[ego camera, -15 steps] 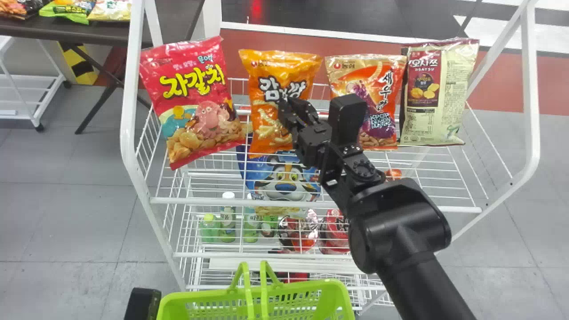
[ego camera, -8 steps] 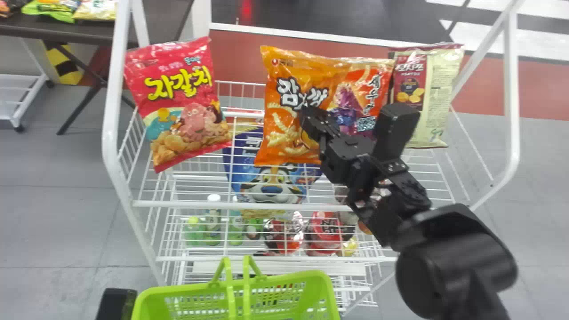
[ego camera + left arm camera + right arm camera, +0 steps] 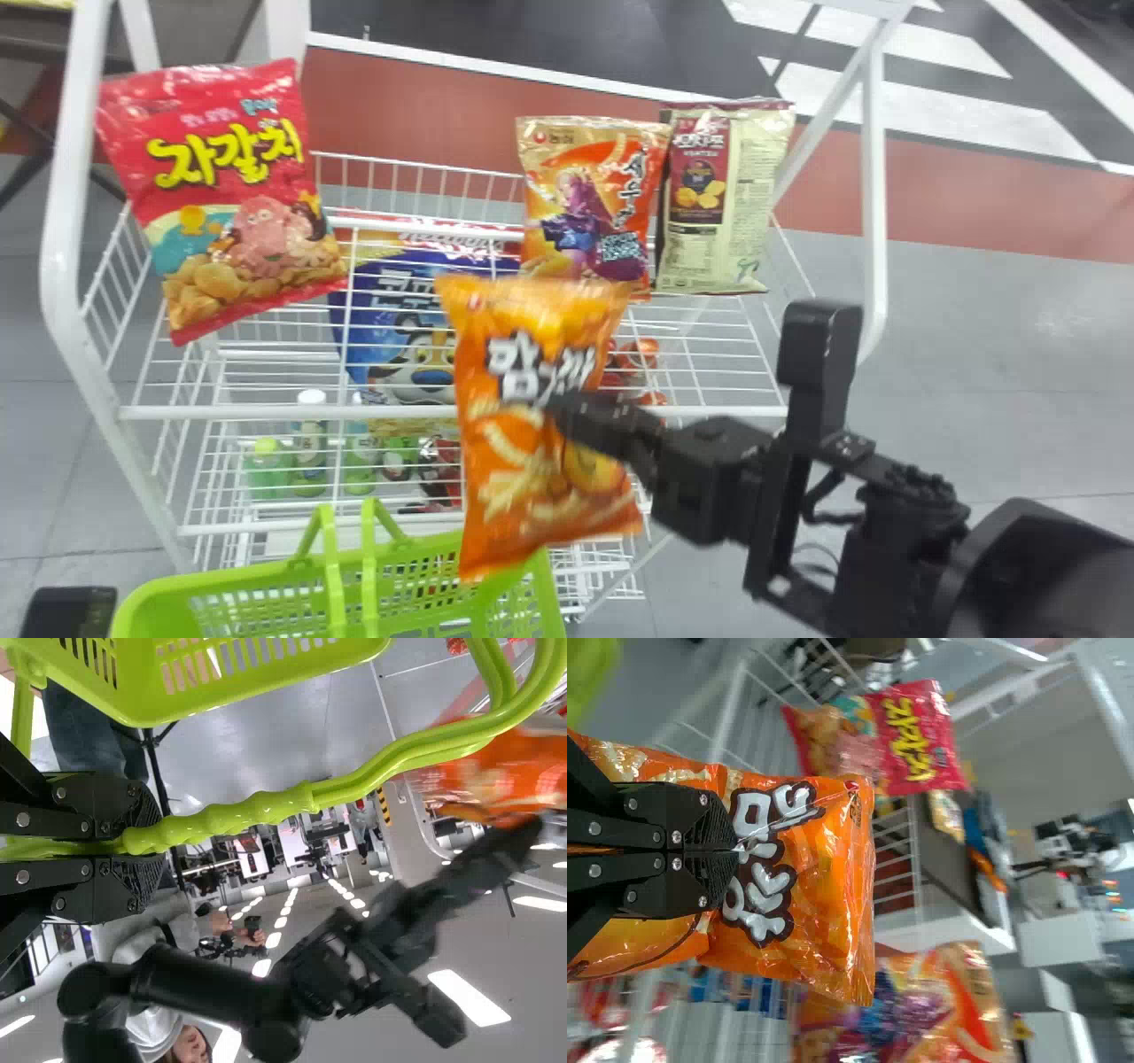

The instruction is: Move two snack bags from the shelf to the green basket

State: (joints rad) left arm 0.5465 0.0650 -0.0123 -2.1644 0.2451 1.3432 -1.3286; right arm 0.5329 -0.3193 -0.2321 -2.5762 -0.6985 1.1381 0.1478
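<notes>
Head view high, facing forward-down; left wrist view near basket handle [image 3: 354, 784]; right wrist close-up; all share orange bag [image 3: 505, 452].

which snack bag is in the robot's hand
The orange bag with white lettering, pinched in the right hand; the red bag, cream bag and purple-figured bag are on the shelf.

Grey floor [image 3: 974, 381], divided by thin straight seams, extends past the left and right edges of the shelf [image 3: 266, 412]. Beyond the rear edge runs a red-brown band [image 3: 974, 208], bordered by a white line [image 3: 532, 72]; farther back lies a dark area [image 3: 549, 35], crossed toward the right by broad white stripes [image 3: 939, 106]. Beyond the rear left corner stands a dark table [image 3: 31, 31]. Left wrist view: bright rectangular ceiling lamps [image 3: 469, 997], several in receding rows; a yellow-and-black striped marking [image 3: 383, 804].
</notes>
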